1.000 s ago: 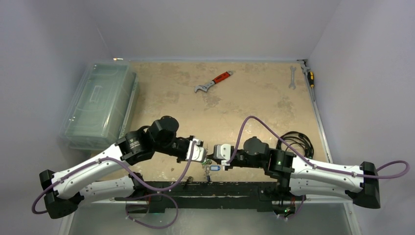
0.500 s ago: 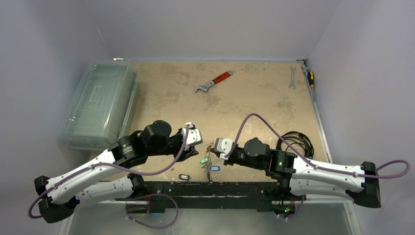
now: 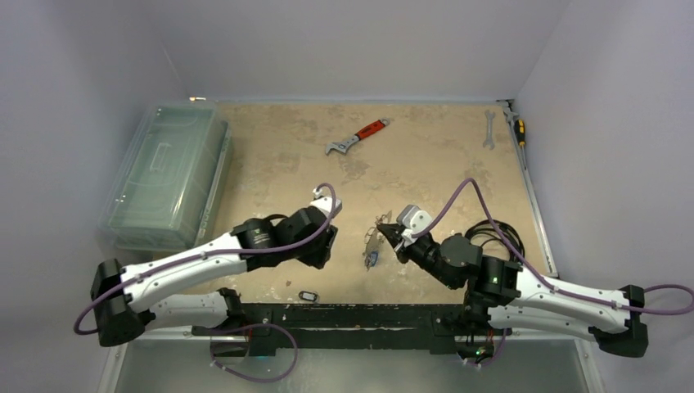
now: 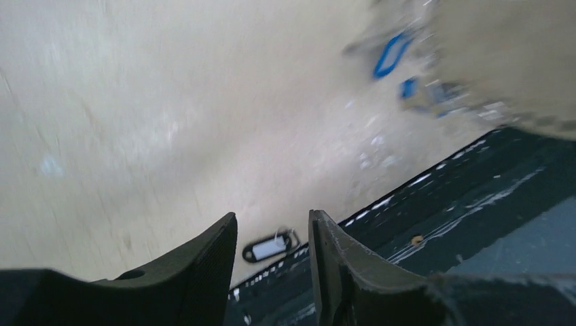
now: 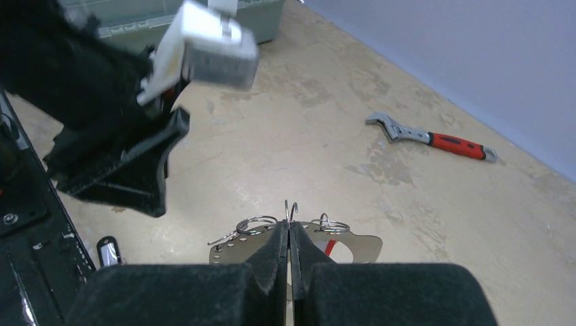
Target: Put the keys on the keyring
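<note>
Overhead, the tan table [image 3: 425,155] fills the frame, with a clear lidded box [image 3: 164,176] at its left edge. At lower centre, the left gripper [image 4: 272,219] has its jaws spread and empty near a black-tagged key [image 4: 270,247] lying by the table's front edge. Just right, the right gripper [image 5: 290,229] is pressed together on the keyring [image 5: 360,246], with blue-tagged keys [image 3: 371,257] hanging from it.

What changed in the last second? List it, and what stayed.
The left gripper opened its jaws, apparently dropping the small black-headed key, now lying near the table front edge, and pulled back. The right gripper, jaws shut on the large flat silvery metal keyring, carried it and its hanging keys away from the bases. The red-handled adjustable wrench, silver spanner and clear plastic box stayed put.
</note>
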Controlling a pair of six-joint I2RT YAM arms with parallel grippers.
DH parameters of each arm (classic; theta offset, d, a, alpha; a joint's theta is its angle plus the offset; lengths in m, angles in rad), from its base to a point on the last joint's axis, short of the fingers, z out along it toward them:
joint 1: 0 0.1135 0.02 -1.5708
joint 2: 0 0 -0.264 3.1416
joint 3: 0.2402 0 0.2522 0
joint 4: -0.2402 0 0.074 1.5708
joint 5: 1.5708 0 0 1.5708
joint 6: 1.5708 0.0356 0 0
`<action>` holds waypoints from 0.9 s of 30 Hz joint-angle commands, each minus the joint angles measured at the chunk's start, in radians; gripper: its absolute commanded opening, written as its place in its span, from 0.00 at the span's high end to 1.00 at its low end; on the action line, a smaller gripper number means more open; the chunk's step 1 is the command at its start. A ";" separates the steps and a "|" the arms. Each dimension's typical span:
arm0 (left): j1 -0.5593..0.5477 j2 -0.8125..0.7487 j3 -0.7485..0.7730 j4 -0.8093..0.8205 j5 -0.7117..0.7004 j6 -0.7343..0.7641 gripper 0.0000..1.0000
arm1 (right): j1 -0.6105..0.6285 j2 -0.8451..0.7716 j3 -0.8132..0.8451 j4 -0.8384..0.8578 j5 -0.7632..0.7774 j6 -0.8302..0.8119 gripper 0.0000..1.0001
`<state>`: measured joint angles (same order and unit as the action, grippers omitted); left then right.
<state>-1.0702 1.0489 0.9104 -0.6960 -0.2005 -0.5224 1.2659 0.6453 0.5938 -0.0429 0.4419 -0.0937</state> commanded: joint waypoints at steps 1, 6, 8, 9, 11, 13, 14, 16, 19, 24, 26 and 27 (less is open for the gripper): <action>-0.007 0.031 -0.036 -0.196 -0.029 -0.303 0.59 | 0.004 -0.013 0.003 0.016 0.091 0.046 1.00; -0.010 -0.025 -0.166 -0.129 0.061 -0.391 0.62 | 0.004 -0.016 0.002 0.017 0.083 0.049 1.00; -0.021 -0.025 -0.202 -0.112 0.070 -0.403 0.62 | 0.004 -0.015 0.000 0.022 0.079 0.050 1.00; -0.028 -0.023 -0.219 -0.092 0.082 -0.407 0.62 | 0.004 -0.015 0.002 0.021 0.077 0.049 1.00; -0.043 -0.021 -0.255 -0.060 0.093 -0.425 0.62 | 0.004 -0.013 0.003 0.018 0.075 0.050 1.00; -0.050 -0.007 -0.284 -0.044 0.088 -0.437 0.62 | 0.004 -0.012 0.004 0.013 0.071 0.052 1.00; -0.052 -0.002 -0.295 -0.030 0.085 -0.441 0.64 | 0.004 -0.011 0.004 0.013 0.069 0.054 1.00; -0.059 0.001 -0.318 0.028 0.093 -0.450 0.66 | 0.004 -0.010 0.004 0.011 0.066 0.056 1.00; -0.070 0.021 -0.355 0.108 0.117 -0.470 0.68 | 0.004 -0.006 0.006 0.002 0.066 0.061 1.00; -0.093 0.092 -0.357 0.146 0.090 -0.493 0.71 | 0.004 -0.004 0.007 -0.007 0.064 0.066 1.00; -0.101 0.118 -0.354 0.150 0.079 -0.500 0.71 | 0.004 -0.004 0.007 -0.009 0.064 0.066 1.00; -0.102 0.129 -0.352 0.149 0.077 -0.501 0.72 | 0.004 -0.004 0.007 -0.009 0.064 0.067 1.00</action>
<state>-1.1587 1.1442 0.5579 -0.6037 -0.1059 -0.9863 1.2659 0.6472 0.5846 -0.0902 0.5030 -0.0441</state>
